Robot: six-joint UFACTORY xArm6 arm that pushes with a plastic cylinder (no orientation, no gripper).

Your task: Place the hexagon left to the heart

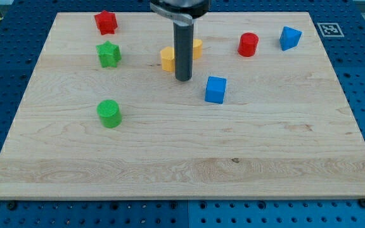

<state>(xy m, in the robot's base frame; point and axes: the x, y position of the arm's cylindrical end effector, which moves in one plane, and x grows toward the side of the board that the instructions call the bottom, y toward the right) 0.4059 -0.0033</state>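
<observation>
Two yellow blocks lie near the board's top middle. One yellow block [167, 58] is just left of the rod. The other yellow block [197, 47] is just right of it and partly hidden behind it. The left one is the hexagon and the right one the heart. My tip [183, 79] rests on the board just below and between the two, close to the left one; I cannot tell whether it touches it.
A red star [105, 22] and a green star [108, 54] sit at the top left, with a green cylinder [109, 113] below them. A blue cube [215, 89] lies right of the tip. A red cylinder [248, 44] and an angular blue block [289, 38] are at the top right.
</observation>
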